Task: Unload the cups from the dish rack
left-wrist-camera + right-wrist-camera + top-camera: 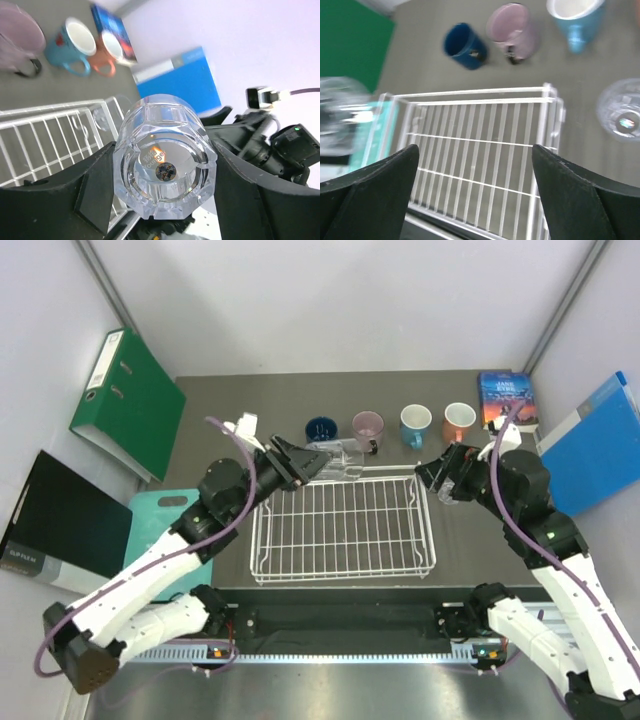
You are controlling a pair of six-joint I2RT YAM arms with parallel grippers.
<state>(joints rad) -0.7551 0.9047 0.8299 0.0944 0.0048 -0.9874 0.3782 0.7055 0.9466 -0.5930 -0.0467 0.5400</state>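
Left wrist, left pincer (164, 192) clamping glass tumbler (162, 145)

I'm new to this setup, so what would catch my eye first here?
A clear glass is clamped in the left tool, above the middle of the rack's far edge. The rack itself is bare. Four mugs stand in a row beyond it: navy, pink, blue, orange.
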